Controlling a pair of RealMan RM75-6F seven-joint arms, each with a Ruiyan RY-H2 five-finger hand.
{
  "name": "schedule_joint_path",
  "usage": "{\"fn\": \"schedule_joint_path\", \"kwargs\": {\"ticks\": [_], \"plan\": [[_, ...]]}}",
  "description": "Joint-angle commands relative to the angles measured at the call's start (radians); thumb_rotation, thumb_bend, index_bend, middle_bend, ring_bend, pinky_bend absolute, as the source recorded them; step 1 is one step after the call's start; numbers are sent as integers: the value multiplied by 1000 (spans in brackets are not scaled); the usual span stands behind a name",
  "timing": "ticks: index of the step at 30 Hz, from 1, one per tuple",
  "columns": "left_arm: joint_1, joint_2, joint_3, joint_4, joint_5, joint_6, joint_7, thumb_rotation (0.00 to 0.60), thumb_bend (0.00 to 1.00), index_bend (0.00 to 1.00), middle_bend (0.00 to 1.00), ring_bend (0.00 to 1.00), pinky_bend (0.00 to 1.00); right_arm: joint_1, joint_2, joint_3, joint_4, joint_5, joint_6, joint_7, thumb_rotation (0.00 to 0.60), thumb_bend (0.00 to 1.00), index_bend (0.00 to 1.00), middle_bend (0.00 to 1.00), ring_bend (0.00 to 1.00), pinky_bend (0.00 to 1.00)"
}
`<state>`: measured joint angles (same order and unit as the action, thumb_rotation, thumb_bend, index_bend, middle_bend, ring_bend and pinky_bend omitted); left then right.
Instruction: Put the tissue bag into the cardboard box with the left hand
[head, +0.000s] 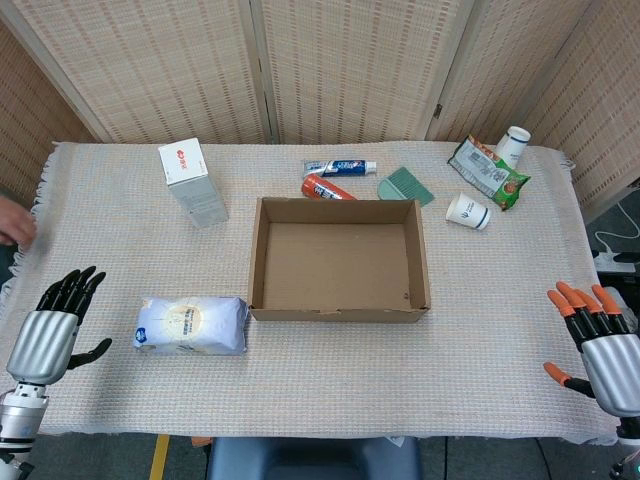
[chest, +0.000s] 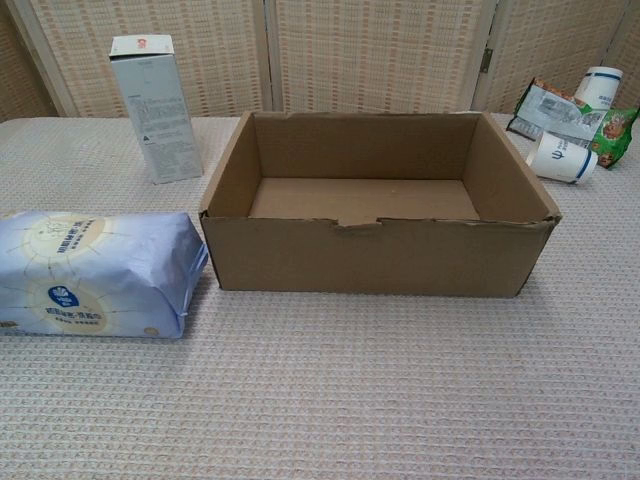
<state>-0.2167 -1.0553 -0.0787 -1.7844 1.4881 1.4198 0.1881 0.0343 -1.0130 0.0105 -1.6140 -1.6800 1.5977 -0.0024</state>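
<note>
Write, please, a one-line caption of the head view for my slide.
Left hand open beside the tissue bag, which lies left of the empty cardboard box; right hand open.

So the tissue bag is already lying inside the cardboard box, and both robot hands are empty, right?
Not quite. The tissue bag lies on the table just left of the cardboard box, whose inside is bare; the head view shows it. The left hand and right hand are indeed empty.

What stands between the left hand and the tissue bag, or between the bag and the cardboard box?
Nothing visible does. The left hand is open just left of the tissue bag, bare cloth between them. The bag lies right beside the cardboard box, whose near-left wall it must clear.
</note>
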Motion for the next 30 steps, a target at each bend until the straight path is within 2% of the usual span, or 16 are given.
{"fn": "schedule_joint_path", "kwargs": {"ticks": [1,14,19,21,26,30], "plan": [[0,0,-1,0,1,2,0,600,192,0,0,0,125,0,0,0,0,0,-1,0,600,0,63,30,0,0],[5,48,19,-29,30,-7,-8,600,190,0,0,0,118,1,-4,3,-1,1,0,-6,600,0,64,30,0,0],[-28,162,63,-150,-37,-167,8,600,186,0,0,0,62,8,-9,1,2,9,-21,-12,600,0,64,30,0,0],[-38,181,64,-196,-56,-190,46,600,185,0,0,0,56,9,-11,1,3,6,-22,-13,600,0,64,30,0,0],[-40,150,84,-311,-92,-211,150,600,179,0,0,0,56,9,-11,-2,5,2,-21,-9,600,0,63,30,0,0],[-58,85,76,-364,-143,-216,261,600,175,0,0,0,56,8,-6,-3,3,-2,-16,-4,600,0,64,30,0,0]]}}
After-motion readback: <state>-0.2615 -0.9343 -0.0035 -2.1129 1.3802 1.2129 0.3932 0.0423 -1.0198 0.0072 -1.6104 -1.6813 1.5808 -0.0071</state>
